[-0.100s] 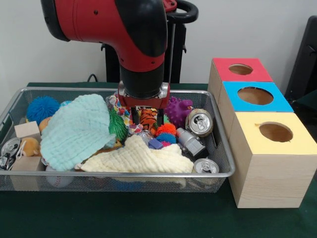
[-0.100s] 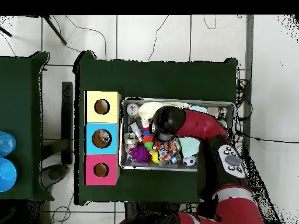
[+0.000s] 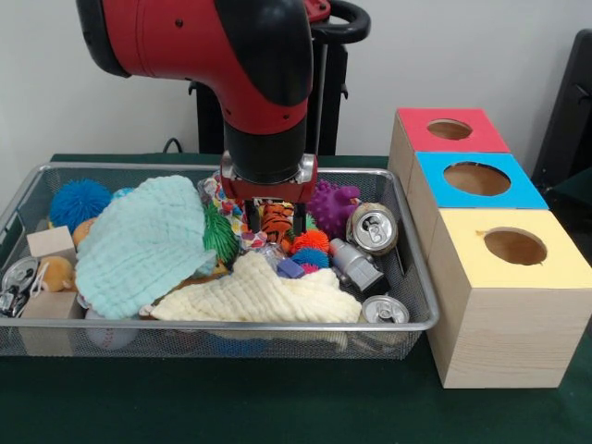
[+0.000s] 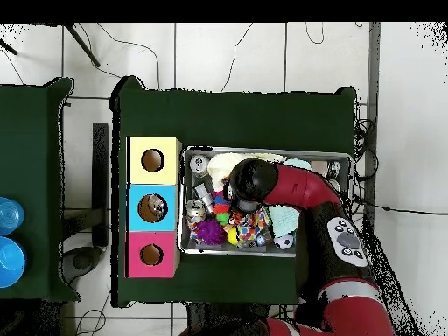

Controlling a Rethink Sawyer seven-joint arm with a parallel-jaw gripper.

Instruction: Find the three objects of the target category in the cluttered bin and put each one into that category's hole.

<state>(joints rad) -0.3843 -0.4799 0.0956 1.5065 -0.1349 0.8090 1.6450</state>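
The silver wire-mesh bin (image 3: 412, 277) is full of clutter; it also shows in the overhead view (image 4: 346, 159). One grey bottle (image 3: 356, 265) lies on its side at the bin's right, between two silver cans. No other bottle shows. My gripper (image 3: 275, 225) is down in the middle of the bin, open, with its fingers on either side of an orange striped toy (image 3: 276, 220). It is left of the bottle and apart from it. The blue-top box's hole (image 3: 476, 178) is right of the bin; in the overhead view something pale shows inside the hole (image 4: 153, 207).
A mint cloth (image 3: 143, 242) and a pale yellow cloth (image 3: 259, 298) cover much of the bin. Cans (image 3: 372, 228) (image 3: 384, 310), a purple spiky toy (image 3: 333, 205), a blue spiky ball (image 3: 79, 202) and wooden blocks (image 3: 51, 243) lie around. The red-top box (image 3: 450, 129) and yellow-top box (image 3: 513, 248) flank the blue one.
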